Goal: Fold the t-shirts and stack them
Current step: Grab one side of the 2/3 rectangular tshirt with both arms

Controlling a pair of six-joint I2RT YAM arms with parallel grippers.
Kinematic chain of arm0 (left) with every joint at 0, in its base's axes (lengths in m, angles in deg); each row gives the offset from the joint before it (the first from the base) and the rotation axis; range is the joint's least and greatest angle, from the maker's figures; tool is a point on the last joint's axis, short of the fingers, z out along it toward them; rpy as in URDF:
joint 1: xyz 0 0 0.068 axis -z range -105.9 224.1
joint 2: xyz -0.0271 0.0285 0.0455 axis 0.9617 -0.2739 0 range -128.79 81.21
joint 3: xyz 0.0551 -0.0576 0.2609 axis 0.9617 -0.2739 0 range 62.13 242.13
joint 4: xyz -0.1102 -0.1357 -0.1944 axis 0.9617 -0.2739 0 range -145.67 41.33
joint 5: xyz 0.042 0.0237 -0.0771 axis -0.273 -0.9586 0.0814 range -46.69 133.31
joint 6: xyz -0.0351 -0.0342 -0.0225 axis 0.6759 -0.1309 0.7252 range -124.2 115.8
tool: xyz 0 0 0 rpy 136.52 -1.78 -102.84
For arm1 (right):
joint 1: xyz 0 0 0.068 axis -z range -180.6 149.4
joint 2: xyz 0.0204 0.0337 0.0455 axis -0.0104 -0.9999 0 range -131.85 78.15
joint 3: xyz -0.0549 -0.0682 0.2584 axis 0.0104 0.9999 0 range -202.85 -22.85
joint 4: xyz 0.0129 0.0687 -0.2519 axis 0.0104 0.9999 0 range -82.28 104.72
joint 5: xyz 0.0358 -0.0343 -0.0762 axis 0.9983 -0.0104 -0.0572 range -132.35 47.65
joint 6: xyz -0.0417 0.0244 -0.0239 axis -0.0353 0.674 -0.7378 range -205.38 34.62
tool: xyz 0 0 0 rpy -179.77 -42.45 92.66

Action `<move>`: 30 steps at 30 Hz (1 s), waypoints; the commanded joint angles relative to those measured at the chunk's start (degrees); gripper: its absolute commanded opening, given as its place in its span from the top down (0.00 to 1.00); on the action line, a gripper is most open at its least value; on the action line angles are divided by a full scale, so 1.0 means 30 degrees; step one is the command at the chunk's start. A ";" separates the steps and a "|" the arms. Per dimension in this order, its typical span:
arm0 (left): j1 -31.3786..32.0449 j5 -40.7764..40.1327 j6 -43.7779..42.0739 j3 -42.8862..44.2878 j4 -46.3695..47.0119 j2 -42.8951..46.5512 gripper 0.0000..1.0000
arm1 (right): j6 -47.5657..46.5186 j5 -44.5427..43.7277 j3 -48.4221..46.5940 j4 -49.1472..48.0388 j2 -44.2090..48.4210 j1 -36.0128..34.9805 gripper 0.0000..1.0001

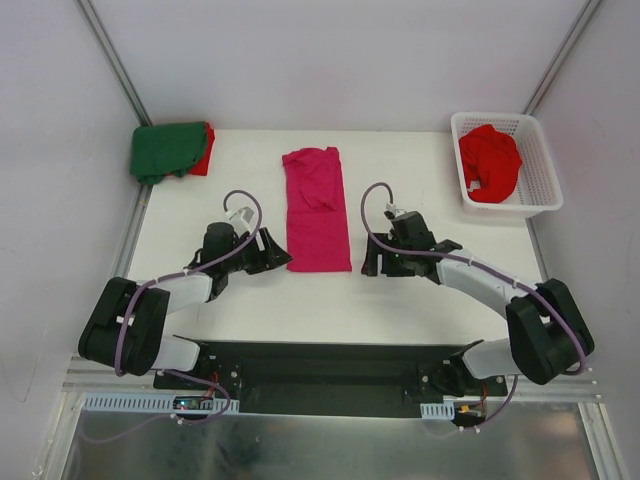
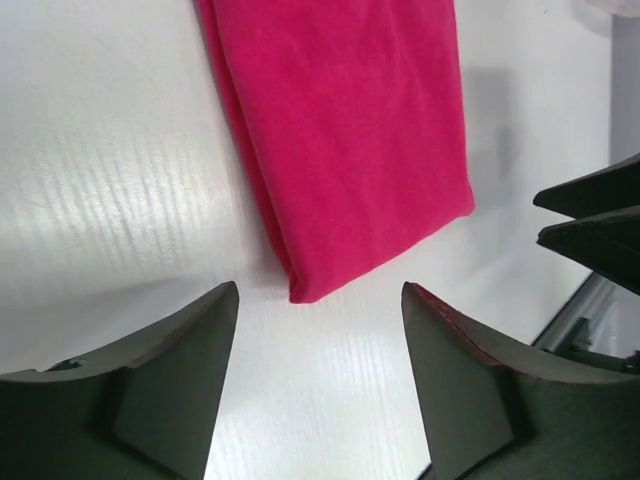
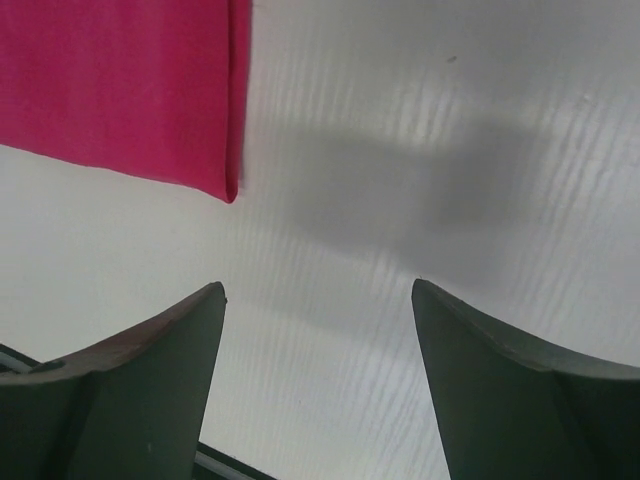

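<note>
Tabletop [image 1: 420, 170]: magenta t-shirt [image 1: 318, 215] between left gripper [image 1: 278, 256], right gripper [image 1: 373, 260]

I find bare table [image 1: 410, 170] either side of the magenta-pink shirt [image 1: 317, 212] at frame centre; my left gripper [image 1: 280, 252] and right gripper [image 1: 368, 258] sit there, jaws spread, unobstructed. Obstacles: green shirt [image 1: 165, 150] over red shirt [image 1: 206, 150] upper left; white basket [image 1: 543, 175] upper right, both at the rear edge.
</note>
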 commanded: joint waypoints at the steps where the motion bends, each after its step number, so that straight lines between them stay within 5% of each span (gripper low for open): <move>1: -0.0064 -0.1015 -0.0023 -0.0468 0.0365 0.0722 0.31 | 0.0890 0.2140 -0.0056 -0.2484 -0.1163 -0.0102 0.20; 19: -0.0006 -0.0195 0.1383 -0.1904 0.4349 -0.2617 0.36 | 0.2328 0.4018 -0.1110 -0.5036 -0.4798 -0.0131 0.21; 30: 0.0521 -0.0224 0.1443 -0.1552 0.4613 -0.3204 0.43 | 0.2504 0.4224 -0.1638 -0.5067 -0.5795 -0.0424 0.43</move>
